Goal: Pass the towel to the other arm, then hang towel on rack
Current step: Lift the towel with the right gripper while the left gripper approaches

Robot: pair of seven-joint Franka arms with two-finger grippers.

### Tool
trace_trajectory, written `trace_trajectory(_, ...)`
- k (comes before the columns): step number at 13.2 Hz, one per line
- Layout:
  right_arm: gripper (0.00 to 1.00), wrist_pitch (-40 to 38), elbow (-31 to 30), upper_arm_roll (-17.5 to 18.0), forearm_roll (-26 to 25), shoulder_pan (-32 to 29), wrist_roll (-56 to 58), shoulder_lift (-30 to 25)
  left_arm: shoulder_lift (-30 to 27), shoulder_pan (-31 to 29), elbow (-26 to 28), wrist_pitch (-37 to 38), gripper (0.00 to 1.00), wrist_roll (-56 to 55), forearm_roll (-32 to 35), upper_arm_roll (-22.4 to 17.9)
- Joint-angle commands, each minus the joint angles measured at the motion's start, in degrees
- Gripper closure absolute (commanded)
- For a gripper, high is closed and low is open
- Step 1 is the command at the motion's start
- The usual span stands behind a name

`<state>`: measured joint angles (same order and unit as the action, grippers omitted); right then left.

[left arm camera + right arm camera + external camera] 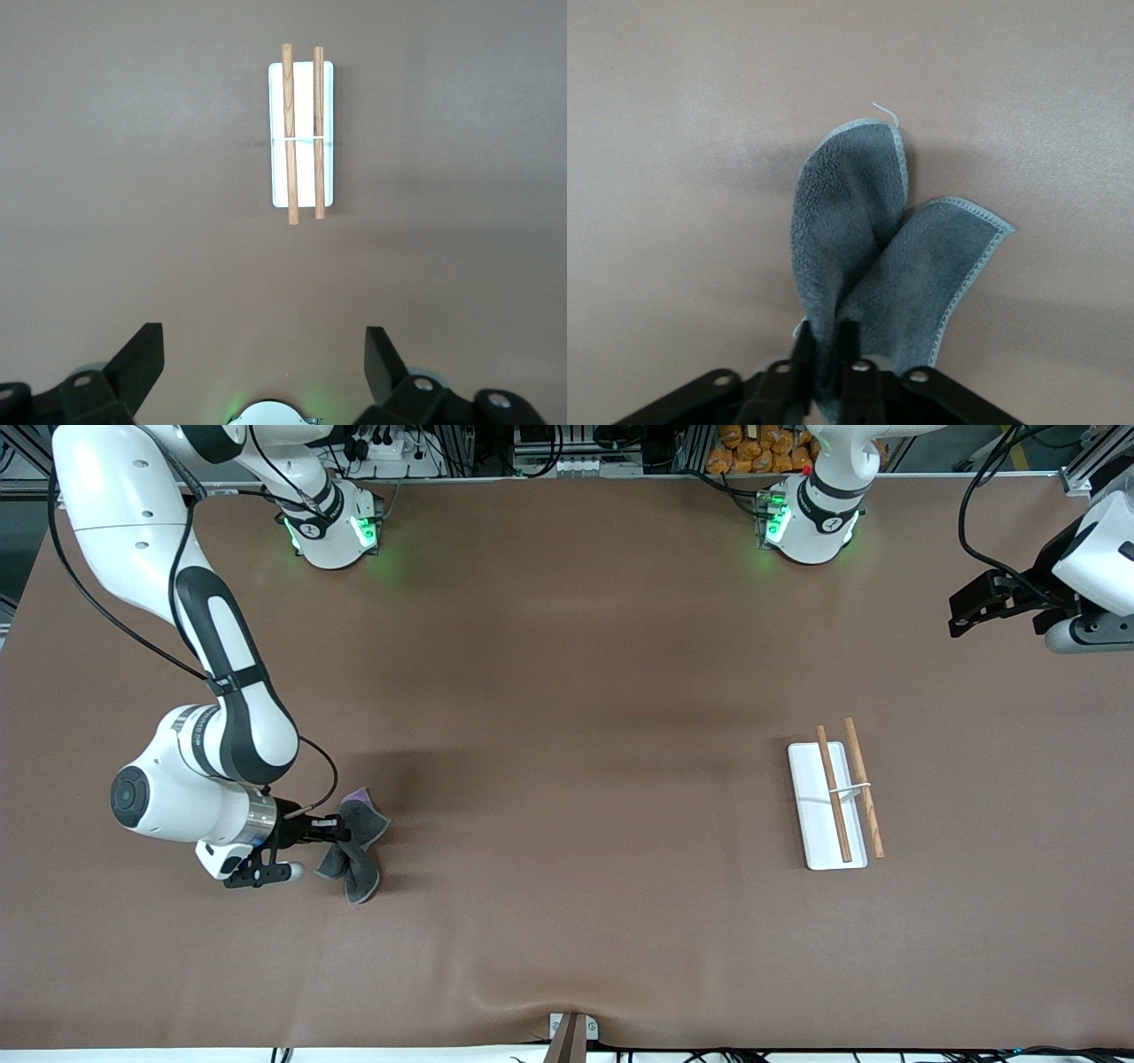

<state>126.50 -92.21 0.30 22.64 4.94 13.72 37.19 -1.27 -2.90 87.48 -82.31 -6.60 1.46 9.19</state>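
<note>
The towel (357, 849) is a small dark grey cloth with a purple corner, hanging just above the brown table toward the right arm's end. My right gripper (344, 830) is shut on it, pinching a fold between its fingers. In the right wrist view the towel (877, 248) spreads out from the gripper (827, 350) in two grey flaps. The rack (846, 790), two wooden rods on a white base, stands toward the left arm's end. My left gripper (961, 613) waits open high over the table's edge, apart from the rack (301, 133); its black fingers (142, 359) stand wide with only table between them.
The brown cloth-covered table (567, 717) stretches between towel and rack. A small bracket (571, 1032) sits at the table's edge nearest the front camera. Both arm bases (332, 527) stand along the farthest edge.
</note>
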Motion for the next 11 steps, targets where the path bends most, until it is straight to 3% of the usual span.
trace_trajectory(1, 1.00, -1.25, 0.27, -0.30, 1.17, 0.59, -0.63, -0.37, -0.57, -0.27, 0.15, 0.48, 0.00, 1.32, -0.76, 0.13)
trace_trajectory(4, 1.00, -5.03, 1.33, -0.22, 1.96, 1.03, -3.24, -0.81, -0.58, -0.27, 0.15, 0.39, 0.00, 1.32, -0.76, 0.04)
trace_trajectory(7, 1.00, -9.94, 4.57, 0.05, 1.96, 2.95, -12.98, -1.07, -0.49, -0.27, 0.15, 0.39, 0.00, 1.32, -0.75, 0.04)
trace_trajectory(11, 1.00, -10.75, 7.22, 1.62, 2.14, 5.69, -27.59, -2.12, -0.49, -0.27, 0.41, 0.39, 0.00, 1.32, -0.76, 0.04)
